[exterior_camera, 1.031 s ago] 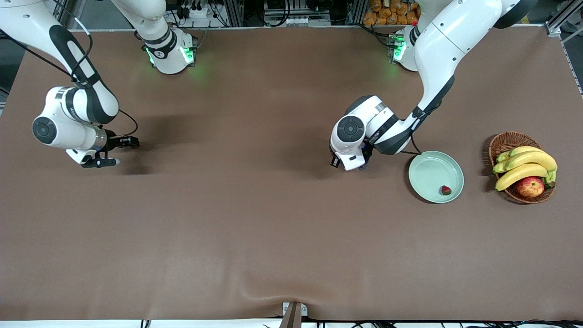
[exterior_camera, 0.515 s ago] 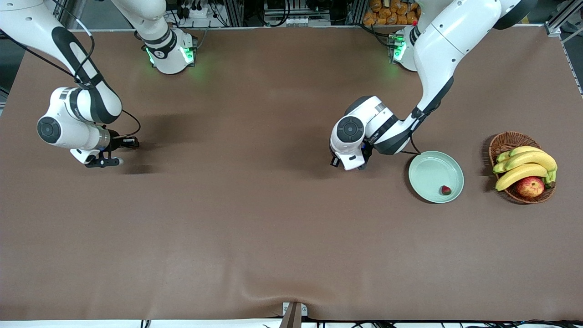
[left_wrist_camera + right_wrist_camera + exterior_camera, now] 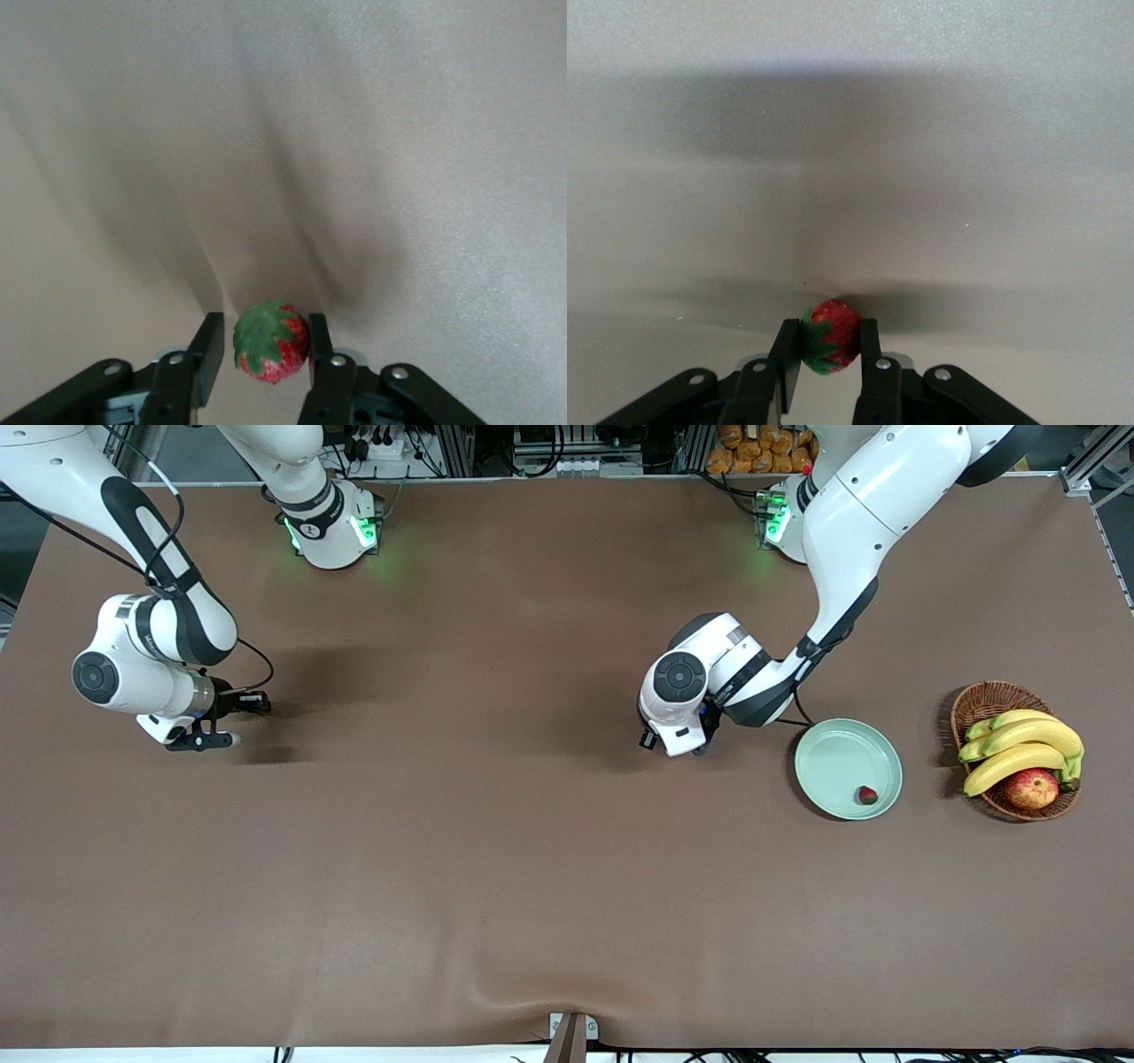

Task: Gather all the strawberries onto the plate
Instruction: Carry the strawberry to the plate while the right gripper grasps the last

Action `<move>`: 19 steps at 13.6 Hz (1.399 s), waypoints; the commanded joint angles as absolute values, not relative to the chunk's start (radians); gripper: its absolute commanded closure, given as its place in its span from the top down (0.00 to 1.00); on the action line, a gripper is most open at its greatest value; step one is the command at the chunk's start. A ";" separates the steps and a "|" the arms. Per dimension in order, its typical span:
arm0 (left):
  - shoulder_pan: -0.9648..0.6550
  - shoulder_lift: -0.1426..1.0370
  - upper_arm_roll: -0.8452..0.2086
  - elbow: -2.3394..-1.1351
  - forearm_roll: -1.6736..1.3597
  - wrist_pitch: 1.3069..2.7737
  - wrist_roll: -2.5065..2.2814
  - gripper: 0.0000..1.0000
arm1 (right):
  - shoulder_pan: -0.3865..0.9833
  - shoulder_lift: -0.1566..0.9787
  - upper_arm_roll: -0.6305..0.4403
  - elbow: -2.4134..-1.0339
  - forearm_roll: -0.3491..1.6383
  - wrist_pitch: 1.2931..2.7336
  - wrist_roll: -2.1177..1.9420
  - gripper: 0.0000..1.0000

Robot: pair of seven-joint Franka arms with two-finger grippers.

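Note:
One strawberry (image 3: 867,794) lies in the pale green plate (image 3: 833,766), near the rim closest to the front camera. My left gripper (image 3: 266,347) is low over the table beside the plate, toward the right arm's end, and is closing on a second strawberry (image 3: 273,341), leafy top up. My right gripper (image 3: 830,347) is down at the right arm's end of the table, shut on a third strawberry (image 3: 831,335). From the front, the left hand (image 3: 684,737) and the right hand (image 3: 199,726) hide both these berries.
A brown wicker basket (image 3: 982,700) with bananas (image 3: 1019,748) and a red-yellow apple (image 3: 1031,788) stands at the left arm's end, past the plate. A brown cloth (image 3: 496,850) covers the table.
The right arm's wrist has shifted slightly toward the table's middle and then held still. The left arm's wrist has edged a little away from the plate. The plate and its berry have not moved.

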State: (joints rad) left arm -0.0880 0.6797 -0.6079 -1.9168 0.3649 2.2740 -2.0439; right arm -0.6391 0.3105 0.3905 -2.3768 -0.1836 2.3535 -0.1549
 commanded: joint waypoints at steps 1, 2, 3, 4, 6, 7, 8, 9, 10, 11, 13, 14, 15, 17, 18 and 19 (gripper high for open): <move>-0.074 0.680 -0.609 -1.908 0.400 2.281 -2.071 0.18 | -0.629 0.313 0.423 -2.378 -0.198 2.372 -0.146 0.00; -0.065 0.670 -0.609 -1.902 0.400 2.278 -2.066 0.17 | -0.624 0.311 0.434 -2.364 -0.189 2.356 -0.135 0.00; -0.060 0.658 -0.609 -1.896 0.400 2.275 -2.060 0.17 | -0.623 0.314 0.451 -2.333 -0.184 2.326 -0.120 0.00; -0.052 0.650 -0.607 -1.888 0.400 2.272 -2.059 0.17 | -0.618 0.316 0.474 -2.301 -0.172 2.294 -0.101 0.00; -0.019 0.632 -0.607 -1.885 0.420 2.250 -2.022 0.17 | -0.597 0.319 0.515 -2.197 -0.117 2.176 -0.052 0.00; 0.006 0.624 -0.607 -1.885 0.426 2.238 -1.988 0.17 | -0.563 0.324 0.520 -2.133 -0.082 2.099 -0.043 0.00; 0.026 0.614 -0.609 -1.879 0.426 2.220 -1.946 0.17 | -0.520 0.324 0.520 -2.068 -0.024 2.036 -0.031 0.00; 0.035 0.611 -0.609 -1.867 0.426 2.201 -1.893 0.17 | -0.481 0.325 0.519 -2.016 0.029 1.984 0.000 0.00; 0.055 0.609 -0.609 -1.853 0.426 2.172 -1.853 0.17 | -0.432 0.327 0.518 -1.981 0.061 1.962 0.059 0.00; 0.080 0.601 -0.609 -1.842 0.426 2.139 -1.801 0.17 | -0.379 0.336 0.518 -1.958 0.081 1.962 0.137 0.00; 0.144 0.583 -0.612 -1.841 0.425 2.115 -1.662 0.17 | -0.272 0.379 0.519 -1.901 0.183 1.980 0.274 0.00; 0.178 0.581 -0.614 -1.841 0.425 2.115 -1.598 0.17 | -0.214 0.408 0.517 -1.855 0.234 1.993 0.340 0.00; 0.211 0.581 -0.614 -1.841 0.425 2.114 -1.533 0.17 | -0.154 0.446 0.517 -1.808 0.262 2.012 0.432 0.00; 0.274 0.580 -0.614 -1.842 0.425 2.099 -1.387 0.17 | -0.044 0.512 0.517 -1.735 0.267 2.095 0.613 0.00; 0.302 0.581 -0.614 -1.842 0.425 2.100 -1.331 0.17 | 0.018 0.549 0.518 -1.711 0.268 2.170 0.697 0.00; 0.333 0.581 -0.614 -1.845 0.425 2.100 -1.275 0.17 | 0.081 0.583 0.518 -1.691 0.268 2.248 0.783 0.00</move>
State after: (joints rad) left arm 0.2862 0.5968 -0.6023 -1.8341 0.4087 2.1167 -1.3613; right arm -0.0177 0.4841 0.5262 -1.7819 0.2540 2.1696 0.6430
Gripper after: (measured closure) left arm 0.674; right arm 0.687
